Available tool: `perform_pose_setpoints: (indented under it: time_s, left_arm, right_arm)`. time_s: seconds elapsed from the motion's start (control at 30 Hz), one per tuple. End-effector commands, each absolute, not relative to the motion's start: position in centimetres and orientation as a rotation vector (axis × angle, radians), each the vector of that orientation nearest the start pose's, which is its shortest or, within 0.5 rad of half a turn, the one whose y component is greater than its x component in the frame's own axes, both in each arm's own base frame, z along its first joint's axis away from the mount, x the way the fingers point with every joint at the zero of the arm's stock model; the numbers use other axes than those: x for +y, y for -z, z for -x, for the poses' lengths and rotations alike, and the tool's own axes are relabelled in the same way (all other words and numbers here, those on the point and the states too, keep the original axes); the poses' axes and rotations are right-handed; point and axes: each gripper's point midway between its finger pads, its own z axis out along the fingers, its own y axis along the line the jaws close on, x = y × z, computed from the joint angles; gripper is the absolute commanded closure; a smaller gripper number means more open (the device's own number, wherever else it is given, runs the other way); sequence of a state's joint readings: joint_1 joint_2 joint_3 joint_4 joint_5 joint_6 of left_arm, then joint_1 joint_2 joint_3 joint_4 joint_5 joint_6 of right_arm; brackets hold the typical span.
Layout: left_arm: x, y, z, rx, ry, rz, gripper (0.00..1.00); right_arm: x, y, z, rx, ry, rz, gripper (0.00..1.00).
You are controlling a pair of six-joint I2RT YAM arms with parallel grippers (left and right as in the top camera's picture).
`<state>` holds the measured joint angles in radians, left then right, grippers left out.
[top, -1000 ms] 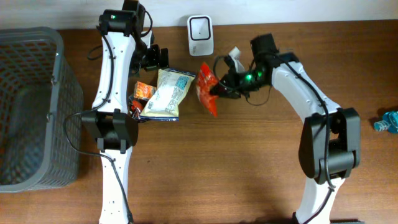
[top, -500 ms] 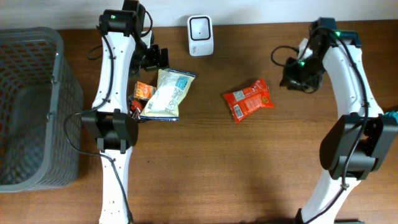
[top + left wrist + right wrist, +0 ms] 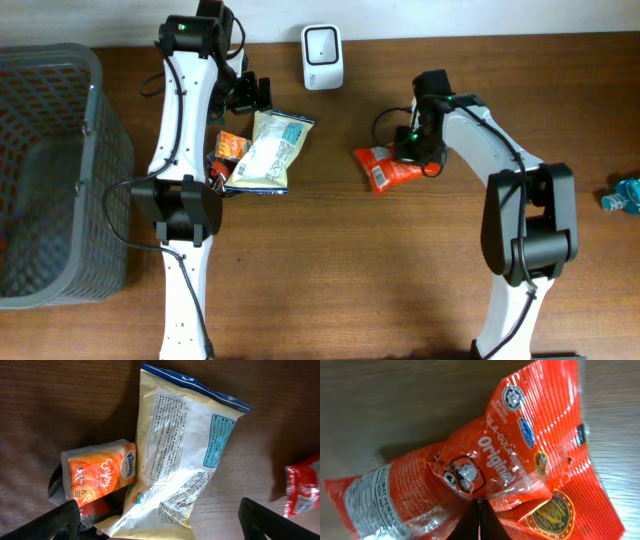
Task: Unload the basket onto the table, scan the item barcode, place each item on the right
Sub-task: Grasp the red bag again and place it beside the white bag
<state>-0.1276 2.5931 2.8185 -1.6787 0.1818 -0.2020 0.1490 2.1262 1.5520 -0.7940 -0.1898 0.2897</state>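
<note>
Brown wood table (image 3: 330, 260). Grey mesh basket (image 3: 110, 200) at far left edge. White scanner (image 3: 322, 57) top centre, near the back edge. Pale snack bag (image 3: 268, 150) left of centre, overlapping an orange tissue pack (image 3: 231, 146). Red packet (image 3: 385, 170) right of centre. Teal wrapper (image 3: 622, 195) at far right edge, partly cut off.
</note>
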Motion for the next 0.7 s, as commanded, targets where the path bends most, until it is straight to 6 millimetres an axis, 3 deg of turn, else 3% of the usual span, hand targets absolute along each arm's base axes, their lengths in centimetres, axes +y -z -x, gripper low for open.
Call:
perform_pose_setpoints:
  time_s: [0.0,0.1,0.23,0.27,0.33,0.43,0.57,0.67]
  left_arm:
    - [-9.1,-12.8,-49.4,3.02,0.294,0.093,0.01]
    - [-9.1,-12.8,-49.4,3.021,0.294,0.093,0.01]
    - [-9.1,-12.8,-49.4,3.021,0.294,0.093,0.01]
    - [-9.1,-12.8,-49.4,3.021,0.294,0.093,0.01]
    - [-9.1,-12.8,-49.4,3.02,0.294,0.092,0.01]
    - [-9.1,-12.8,-49.4,3.02,0.294,0.092,0.01]
    - [-9.1,-12.8,-49.4,3.02,0.294,0.093,0.01]
    - [-9.1,-12.8,-49.4,3.02,0.294,0.093,0.01]
  right_arm:
    - [17.7,-0.2,-40.3,3.048,-0.704,-0.206,0.96]
    - [21.3,-1.6,-41.2,2.998,-0.722,-0.218,0.96]
    - [20.9,-7.3,-43.2,2.951,-0.666,-0.148,0.96]
    - [20.8,-9.0,-42.7,2.972,-0.647,-0.053,0.96]
    - [21.1,-9.7,-41.3,3.013,-0.625,0.069,0.96]
    - [22.9,-8.6,-39.2,3.047,-0.602,0.239,0.96]
    - [25.6,-6.6,-38.9,3.004,-0.589,0.323,0.96]
    - [24.2,-4.2,-39.3,2.997,-0.329,0.207,0.96]
